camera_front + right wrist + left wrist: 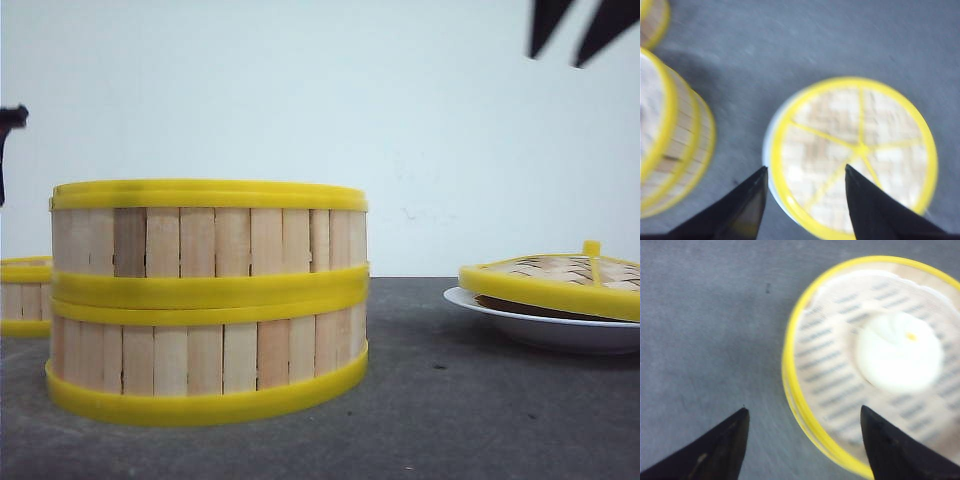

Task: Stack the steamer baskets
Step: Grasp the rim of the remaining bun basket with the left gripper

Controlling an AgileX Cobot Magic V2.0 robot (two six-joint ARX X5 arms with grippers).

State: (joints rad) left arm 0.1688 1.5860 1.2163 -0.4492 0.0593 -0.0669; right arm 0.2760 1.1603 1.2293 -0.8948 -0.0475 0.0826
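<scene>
Grey desk (450, 400) under a plain white wall fills the front view. Two steamer baskets (208, 300) already sit stacked near the camera, rims flush, and a third basket (25, 295) stands alone at the far left edge, behind the stack. On the right a woven lid (560, 280) lies tilted on a white plate (540, 325). My right fingers (578, 30) hang apart high in the top right corner; only a dark scrap of my left arm shows at the left edge

From my left wrist, my left fingers (802, 440) are spread wide and hold nothing, and the single basket (790, 365) lies just beyond them with a white bun (897, 352) inside. I judge this is the one to lift next: I should straddle its rim, close on the wall, and keep it level so the bun stays put

From my right wrist, my right fingers (805, 200) are apart and empty above the lid (855, 155), with the stack (670, 150) off to one side
</scene>
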